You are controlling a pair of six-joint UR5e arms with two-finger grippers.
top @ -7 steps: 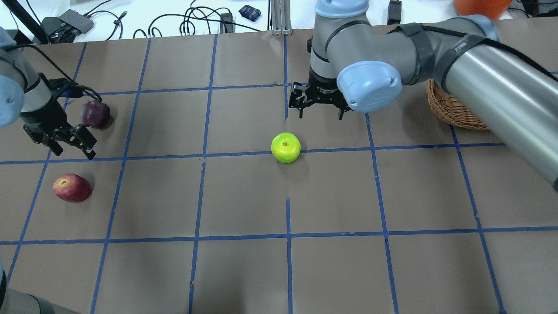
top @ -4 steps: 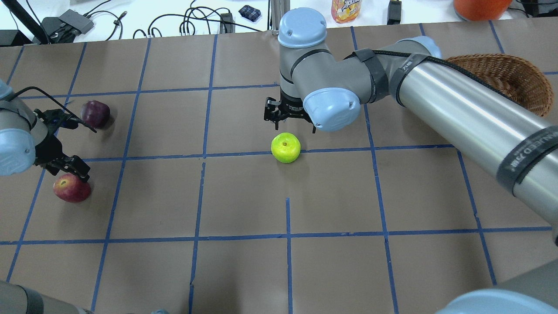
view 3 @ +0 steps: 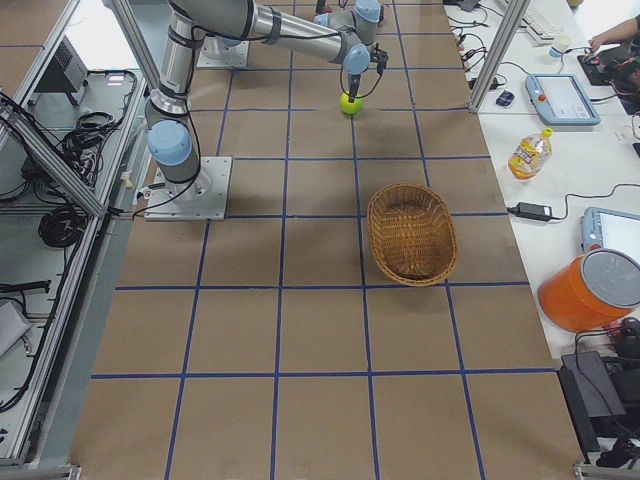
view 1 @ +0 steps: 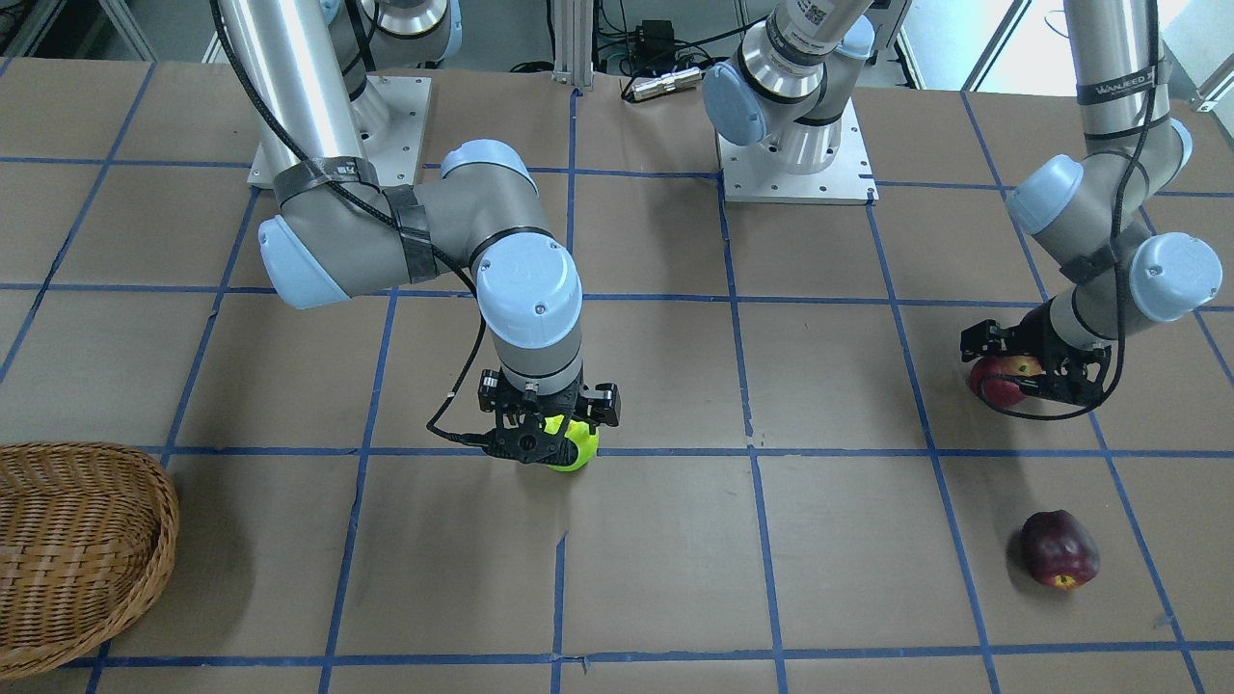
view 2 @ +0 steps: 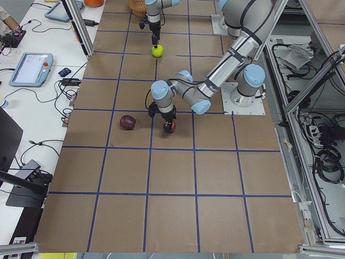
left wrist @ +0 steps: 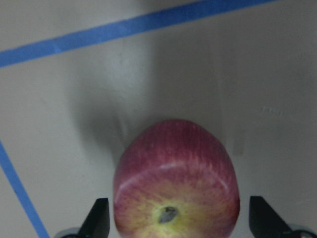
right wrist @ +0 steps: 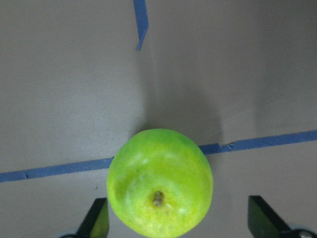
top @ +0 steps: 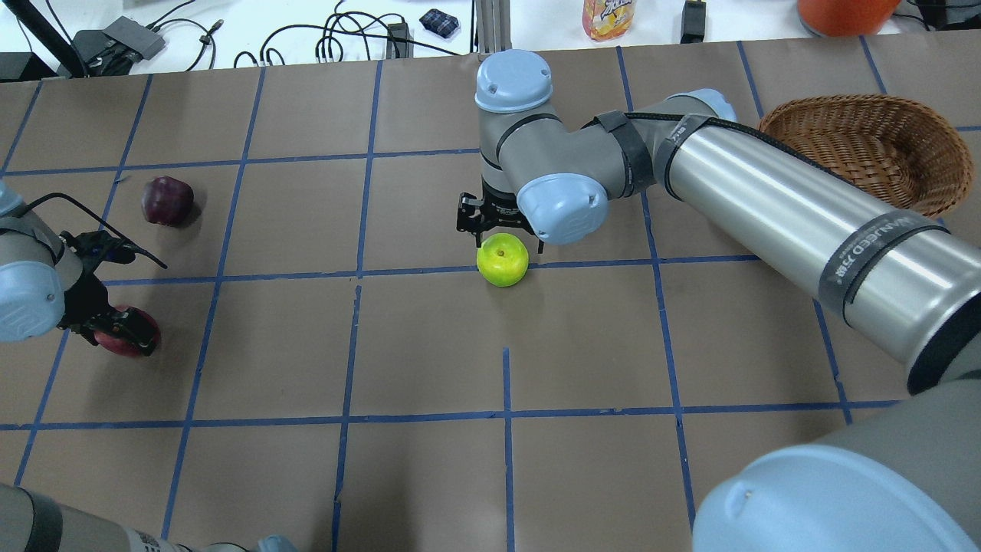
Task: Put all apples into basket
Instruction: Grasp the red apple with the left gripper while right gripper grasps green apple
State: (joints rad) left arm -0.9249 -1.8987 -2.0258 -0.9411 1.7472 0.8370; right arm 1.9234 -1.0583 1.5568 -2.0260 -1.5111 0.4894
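The lime green apple [top: 502,260] lies mid-table. My right gripper [top: 500,234] is open and low over it, with one finger on each side and gaps showing in the right wrist view [right wrist: 159,181]. The red apple [left wrist: 176,178] lies at the left. My left gripper [top: 115,326] is open and straddles it, partly hiding it in the overhead view. The dark maroon apple [top: 167,201] lies free, farther from me than the red one. The wicker basket [top: 866,146] stands empty at the far right.
The table is covered in brown paper with a blue tape grid. Beyond its far edge are cables, a drink bottle [top: 608,17] and an orange container [top: 843,11]. My right arm's long silver link [top: 805,215] spans the right half of the table.
My right gripper has moved slightly left and come down around the green apple. My left gripper has moved from beside the maroon apple down over the red apple.
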